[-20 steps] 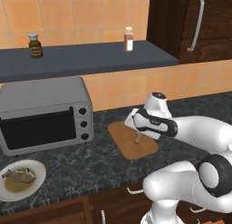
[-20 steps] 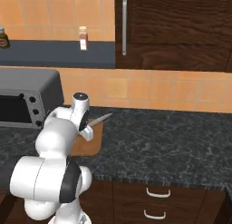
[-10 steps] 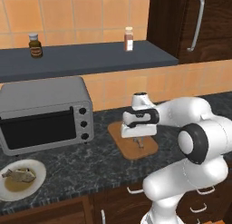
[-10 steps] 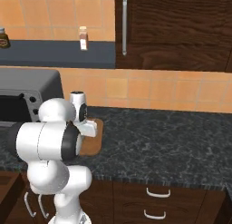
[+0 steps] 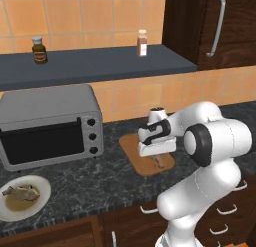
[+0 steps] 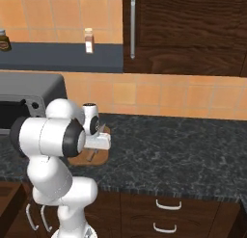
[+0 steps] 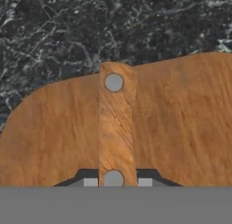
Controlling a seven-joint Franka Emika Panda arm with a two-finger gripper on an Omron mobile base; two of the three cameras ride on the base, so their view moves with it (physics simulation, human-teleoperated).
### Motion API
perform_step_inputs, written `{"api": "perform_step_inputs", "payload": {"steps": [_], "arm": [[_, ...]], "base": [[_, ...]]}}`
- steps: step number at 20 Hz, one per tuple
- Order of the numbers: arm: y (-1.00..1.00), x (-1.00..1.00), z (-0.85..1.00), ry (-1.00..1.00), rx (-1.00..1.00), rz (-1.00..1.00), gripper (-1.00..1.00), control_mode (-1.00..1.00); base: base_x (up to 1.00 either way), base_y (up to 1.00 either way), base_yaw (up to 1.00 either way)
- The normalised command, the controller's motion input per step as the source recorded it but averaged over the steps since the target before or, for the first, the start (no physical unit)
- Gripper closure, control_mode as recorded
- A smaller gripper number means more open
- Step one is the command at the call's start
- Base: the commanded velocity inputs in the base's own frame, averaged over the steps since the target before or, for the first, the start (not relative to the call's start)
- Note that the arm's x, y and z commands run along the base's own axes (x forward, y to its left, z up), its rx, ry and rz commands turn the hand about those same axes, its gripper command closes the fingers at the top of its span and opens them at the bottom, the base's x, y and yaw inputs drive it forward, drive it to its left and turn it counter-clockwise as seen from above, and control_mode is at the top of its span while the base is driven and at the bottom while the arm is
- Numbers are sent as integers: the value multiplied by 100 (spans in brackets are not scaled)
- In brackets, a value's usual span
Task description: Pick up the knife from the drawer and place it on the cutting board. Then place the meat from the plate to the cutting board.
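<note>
Moved slightly rightward since earlier, the two-finger gripper (image 7: 113, 181) clamps the light tan wooden knife handle (image 7: 116, 128) over the light-brown wooden cutting board (image 5: 134, 146); blade hidden toward 6 o'clock.

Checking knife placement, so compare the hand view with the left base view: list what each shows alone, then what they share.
Hand view alone: the knife handle with its rivets, seen close, clamped in the claw. Left base view alone: the toaster oven, the plate with the meat, and two bottles on the shelf. Both: the cutting board on the dark counter.
</note>
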Motion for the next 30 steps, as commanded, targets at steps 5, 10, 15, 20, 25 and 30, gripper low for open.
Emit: {"api": "perform_step_inputs", "payload": {"steps": [5, 10, 15, 20, 25, 30], "arm": [[7, 3, 20, -1, 0, 0, -100, -100], [28, -21, 98, -14, 0, 0, -100, -100], [37, -89, 98, -30, 0, 7, -100, -100], [22, -100, 62, -32, 0, 27, -100, -100], [39, -100, 23, -17, 0, 41, -100, -100], [83, -82, 26, -10, 0, 39, -100, -100]], "base": [[0, 0, 0], [0, 0, 0], [0, 0, 0], [0, 0, 0], [0, 0, 0], [0, 0, 0]]}}
